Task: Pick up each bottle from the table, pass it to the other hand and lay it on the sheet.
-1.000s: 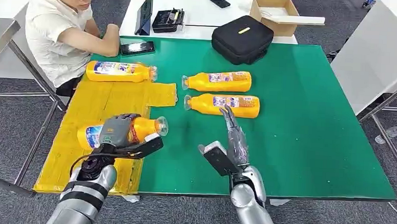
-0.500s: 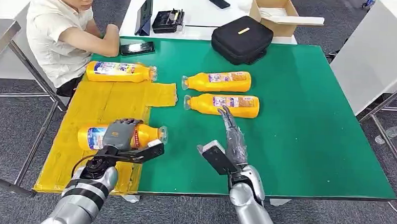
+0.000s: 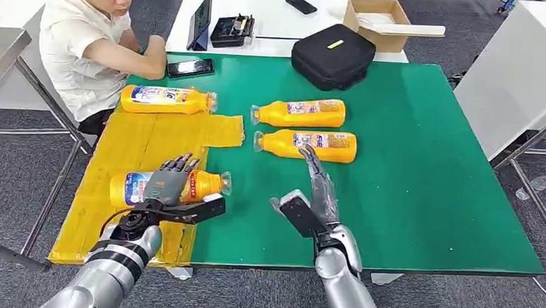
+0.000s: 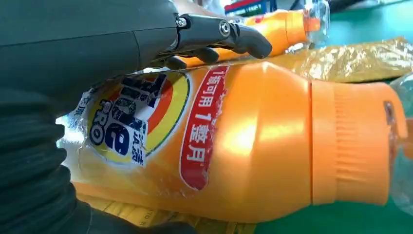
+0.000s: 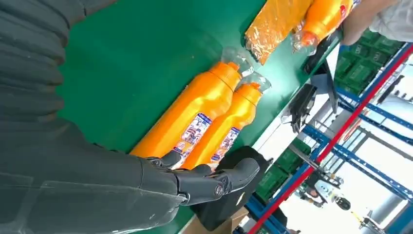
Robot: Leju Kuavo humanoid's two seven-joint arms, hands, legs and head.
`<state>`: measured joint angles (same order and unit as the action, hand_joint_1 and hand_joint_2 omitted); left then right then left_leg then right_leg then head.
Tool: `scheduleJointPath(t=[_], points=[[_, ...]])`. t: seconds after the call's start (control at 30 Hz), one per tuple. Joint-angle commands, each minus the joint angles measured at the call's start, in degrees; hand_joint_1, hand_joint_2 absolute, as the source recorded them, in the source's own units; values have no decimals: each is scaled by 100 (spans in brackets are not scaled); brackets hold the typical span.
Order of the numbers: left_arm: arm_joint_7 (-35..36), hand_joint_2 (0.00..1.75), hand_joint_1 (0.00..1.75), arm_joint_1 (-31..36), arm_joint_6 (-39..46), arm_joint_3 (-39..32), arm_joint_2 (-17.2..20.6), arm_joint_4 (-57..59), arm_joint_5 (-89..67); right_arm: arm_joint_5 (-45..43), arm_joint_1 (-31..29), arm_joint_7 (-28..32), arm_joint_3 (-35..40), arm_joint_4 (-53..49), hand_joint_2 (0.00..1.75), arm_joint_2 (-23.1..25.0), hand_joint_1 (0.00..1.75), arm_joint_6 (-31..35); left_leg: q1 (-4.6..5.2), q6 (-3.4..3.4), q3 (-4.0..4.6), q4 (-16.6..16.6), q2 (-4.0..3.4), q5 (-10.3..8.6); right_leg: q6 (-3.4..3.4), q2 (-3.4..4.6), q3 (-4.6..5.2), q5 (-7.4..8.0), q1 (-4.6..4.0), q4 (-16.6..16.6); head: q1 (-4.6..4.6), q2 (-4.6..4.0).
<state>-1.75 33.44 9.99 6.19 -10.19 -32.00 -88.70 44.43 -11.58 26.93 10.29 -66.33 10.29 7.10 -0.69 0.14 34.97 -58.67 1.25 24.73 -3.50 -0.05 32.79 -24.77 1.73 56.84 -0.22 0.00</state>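
Note:
An orange bottle (image 3: pixel 205 183) lies on its side on the yellow sheet (image 3: pixel 137 143), cap toward the green mat. My left hand (image 3: pixel 164 188) hovers right over its label end with fingers stretched out, holding nothing; in the left wrist view the bottle (image 4: pixel 243 141) lies just under the fingers (image 4: pixel 219 31). A second bottle (image 3: pixel 164 99) lies at the sheet's far end. Two more bottles (image 3: pixel 297 113) (image 3: pixel 309 144) lie side by side on the mat. My right hand (image 3: pixel 321 188) is open, fingers straight, tips well above the nearer one (image 5: pixel 190 122).
A person sits at the table's far left corner, an arm resting beside a phone (image 3: pixel 189 66). A black bag (image 3: pixel 332 53) sits at the far edge of the green mat (image 3: pixel 431 169). A cardboard box (image 3: pixel 379 18) stands on the white table behind.
My left hand lowered the bottle onto the sheet and uncurled its fingers off it. The right hand barely moved.

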Motion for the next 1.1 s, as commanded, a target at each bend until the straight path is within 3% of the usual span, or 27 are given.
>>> scheduleJointPath(t=[0.03, 0.33, 0.47, 0.53, 0.63, 0.9, 0.97, 1.03, 1.1], points=[[-116, 175, 0, 115, -360, 118, 238, 991, 37, -88, -470, 102, -111, 796, 175, -69, 0, -3, 2, 1, -29, 12, -29, 2, 14, 22, -21, 5, -1, -11, 0, 0], [-3, 175, 0, 84, -127, 186, 150, 866, -2, -81, -413, 79, -129, 736, 175, -70, 0, 14, 1, 2, -38, 8, -23, 1, 13, 17, -29, 5, -1, -8, 0, 0], [-92, 175, 0, -110, 724, 227, 4, 185, -66, -17, -242, 11, -184, 574, 175, -80, 0, 82, -3, 3, -39, 15, -30, -3, 24, 18, -31, 11, -8, -20, 0, 0], [-52, 175, 0, -352, 1067, 587, -52, -608, -130, 41, -113, -44, -216, 368, 175, -59, 0, 75, -3, 3, -37, 11, -17, -2, 21, 6, -33, 6, -7, -15, 0, 0], [-3, 175, 0, -516, 941, 890, -102, -1254, -130, 94, -82, -89, -197, 258, 175, -53, 0, 34, -2, 3, -26, 0, -2, -1, 12, -5, -21, 0, -4, -3, 0, 0], [-152, 175, 0, -519, 1137, 885, -99, -1225, -103, 114, -102, -100, -215, 283, 175, -43, 0, 10, -5, 4, -6, 1, -22, 6, 22, 9, -1, 0, -10, -9, 0, 0], [-198, 175, 0, -628, 1537, 897, -138, -1575, -130, 154, -62, -113, -207, 210, 175, -44, 0, 15, -3, 3, 8, -1, -11, 1, 16, 1, 13, 1, -7, -5, 0, 0], [-19, 175, 0, -745, 2126, 1545, 146, -2342, -130, 186, -39, -147, -160, 78, 175, -40, 0, -2, -7, 4, 10, -2, -13, 4, 21, 1, 13, -1, -12, -7, 0, 0], [-143, 175, 0, -889, 1823, 1602, 87, -2890, -130, 205, -30, -210, -146, -5, 175, -42, 0, -18, -9, 5, 11, -9, -25, 11, 28, 10, 18, -4, -15, -2, 0, 0]])
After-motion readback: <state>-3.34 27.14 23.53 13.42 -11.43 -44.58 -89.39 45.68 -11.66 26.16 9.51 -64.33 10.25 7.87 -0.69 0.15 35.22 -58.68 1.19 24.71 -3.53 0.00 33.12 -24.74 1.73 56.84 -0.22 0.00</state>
